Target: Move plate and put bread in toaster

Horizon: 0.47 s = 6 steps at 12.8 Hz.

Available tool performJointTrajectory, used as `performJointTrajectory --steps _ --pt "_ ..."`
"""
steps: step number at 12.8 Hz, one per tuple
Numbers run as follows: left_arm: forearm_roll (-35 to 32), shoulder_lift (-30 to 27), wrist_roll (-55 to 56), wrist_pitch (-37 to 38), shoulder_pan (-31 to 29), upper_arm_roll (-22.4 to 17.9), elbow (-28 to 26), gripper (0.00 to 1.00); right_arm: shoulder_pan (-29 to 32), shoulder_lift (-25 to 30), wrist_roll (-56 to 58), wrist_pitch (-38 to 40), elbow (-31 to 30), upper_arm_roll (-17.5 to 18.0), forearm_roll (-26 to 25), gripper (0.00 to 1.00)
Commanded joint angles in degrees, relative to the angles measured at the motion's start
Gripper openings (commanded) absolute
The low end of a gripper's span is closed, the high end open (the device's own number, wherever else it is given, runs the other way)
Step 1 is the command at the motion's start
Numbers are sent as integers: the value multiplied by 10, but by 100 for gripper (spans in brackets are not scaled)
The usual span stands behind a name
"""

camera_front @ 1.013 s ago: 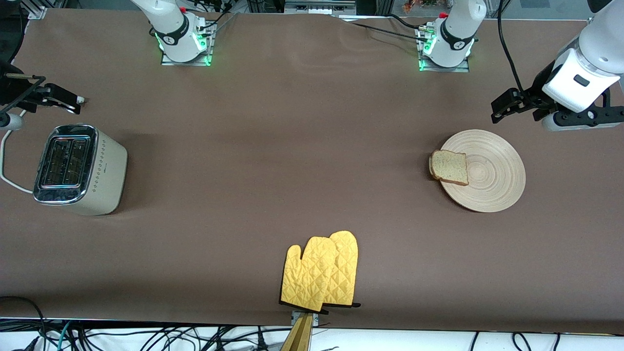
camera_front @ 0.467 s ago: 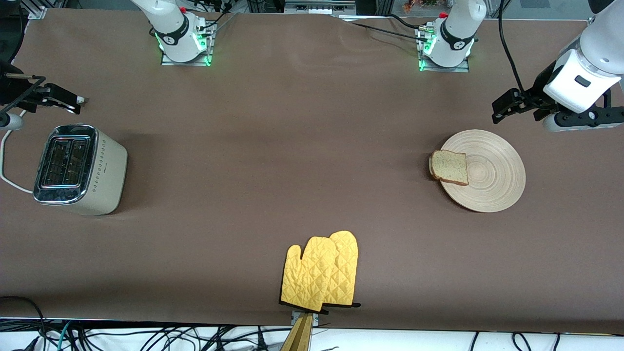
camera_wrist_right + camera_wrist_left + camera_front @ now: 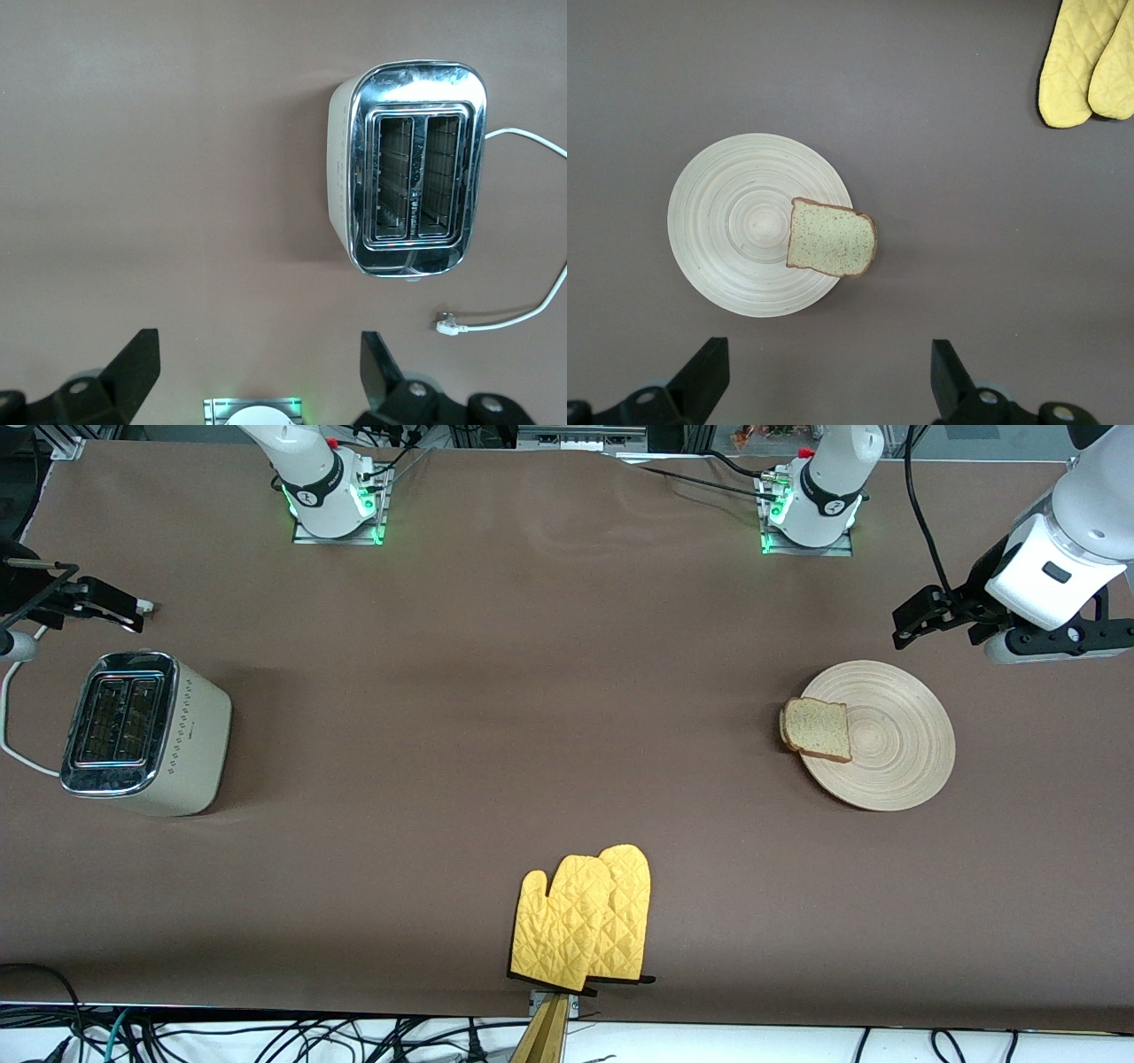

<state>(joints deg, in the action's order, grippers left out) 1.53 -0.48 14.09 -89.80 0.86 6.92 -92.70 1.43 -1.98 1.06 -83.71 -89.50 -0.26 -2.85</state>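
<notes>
The pale wooden plate (image 3: 895, 766) (image 3: 722, 221) lies toward the left arm's end of the table. The speckled bread (image 3: 817, 729) (image 3: 831, 250) rests flat on its rim, overhanging the edge that faces the right arm's end. My left gripper (image 3: 935, 615) (image 3: 828, 345) hangs open and empty over bare table just off the plate's rim. The cream toaster (image 3: 190, 735) (image 3: 412, 181) stands at the right arm's end, both slots empty. My right gripper (image 3: 84, 600) (image 3: 259, 336) hovers open and empty over the table between the toaster and its arm's base.
A pair of yellow oven mitts (image 3: 585, 921) (image 3: 1088, 62) lies at the table edge nearest the front camera. The toaster's white cord (image 3: 13, 717) (image 3: 540, 305) trails on the table, its plug (image 3: 450, 325) loose. Both arm bases (image 3: 332, 500) (image 3: 811, 505) stand along the farthest edge.
Both grippers are still where they were and stay open. The plate, bread and toaster have not moved.
</notes>
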Motion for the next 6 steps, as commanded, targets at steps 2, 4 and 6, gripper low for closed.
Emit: performJointTrajectory --steps 2,4,6 --pt "3 5 -1 12 2 -1 16 100 1 -3 9 8 13 3 7 100" --pt "4 5 -1 12 2 -1 16 100 1 -3 10 10 12 3 8 100" --pt "4 5 -1 12 2 -1 16 100 2 -2 10 12 13 2 7 100"
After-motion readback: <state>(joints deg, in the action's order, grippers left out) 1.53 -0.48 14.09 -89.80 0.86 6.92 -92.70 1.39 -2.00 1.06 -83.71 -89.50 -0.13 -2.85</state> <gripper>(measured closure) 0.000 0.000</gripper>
